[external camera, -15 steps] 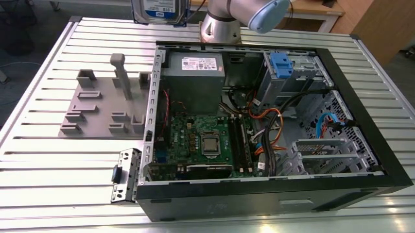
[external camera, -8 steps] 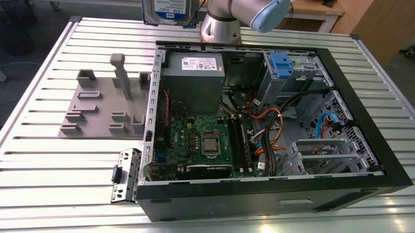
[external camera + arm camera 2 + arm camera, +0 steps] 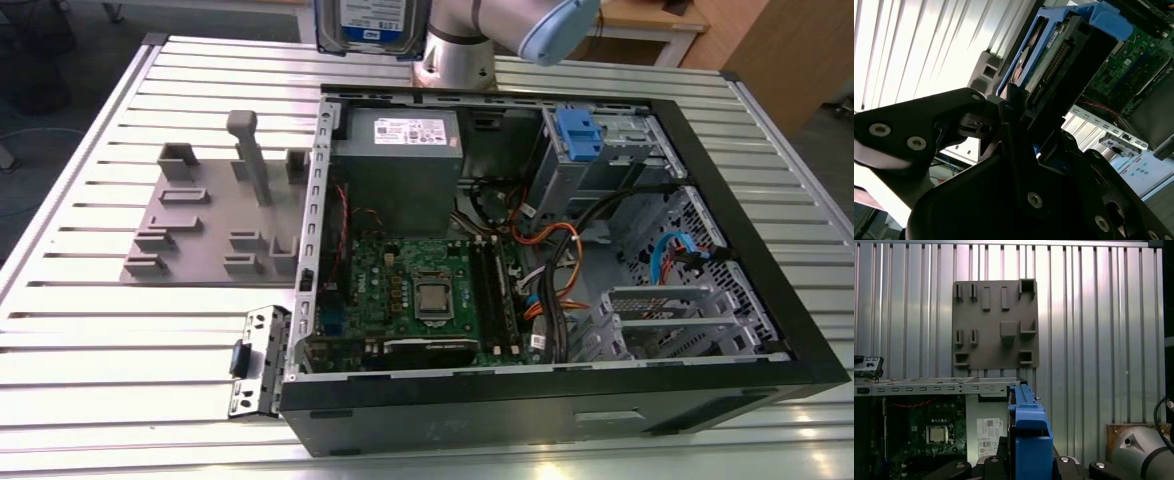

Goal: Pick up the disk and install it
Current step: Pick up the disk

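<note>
Robotics lab bench, slotted aluminium table [image 3: 107,350], opened computer case [image 3: 534,412], grey fixture plate [image 3: 200,232]

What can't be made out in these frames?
- disk: upper part cut off by the exterior view's top edge.
- gripper: largely cut off by the picture edge in the first wrist view.
- motherboard: mostly hidden behind the disk in the second wrist view.

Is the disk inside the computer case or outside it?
Outside: the end effector holds the disk in the air, clear of the case.
</note>
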Controlling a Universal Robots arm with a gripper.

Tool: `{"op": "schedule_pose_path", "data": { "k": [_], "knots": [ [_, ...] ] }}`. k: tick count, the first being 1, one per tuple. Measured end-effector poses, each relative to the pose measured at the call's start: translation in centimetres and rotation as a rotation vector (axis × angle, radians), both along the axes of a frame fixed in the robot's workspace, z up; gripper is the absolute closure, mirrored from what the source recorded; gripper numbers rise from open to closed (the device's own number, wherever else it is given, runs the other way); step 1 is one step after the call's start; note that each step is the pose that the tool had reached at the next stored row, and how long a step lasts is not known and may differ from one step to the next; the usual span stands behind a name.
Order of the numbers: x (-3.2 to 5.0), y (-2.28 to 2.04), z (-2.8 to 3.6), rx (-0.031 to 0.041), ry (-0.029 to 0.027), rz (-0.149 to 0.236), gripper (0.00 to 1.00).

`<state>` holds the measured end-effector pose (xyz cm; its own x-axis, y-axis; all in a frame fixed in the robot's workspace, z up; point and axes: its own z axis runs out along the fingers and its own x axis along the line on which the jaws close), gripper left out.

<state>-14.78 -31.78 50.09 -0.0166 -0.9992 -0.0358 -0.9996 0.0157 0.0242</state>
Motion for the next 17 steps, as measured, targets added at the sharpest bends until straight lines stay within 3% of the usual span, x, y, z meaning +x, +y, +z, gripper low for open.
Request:
{"op": "schedule_pose_path", "data": {
  "k": [17],
  "knots": [
    [3.85,-0.43,-0.08,0.0000,0.0028,0.000,0.64]
  ]
}}
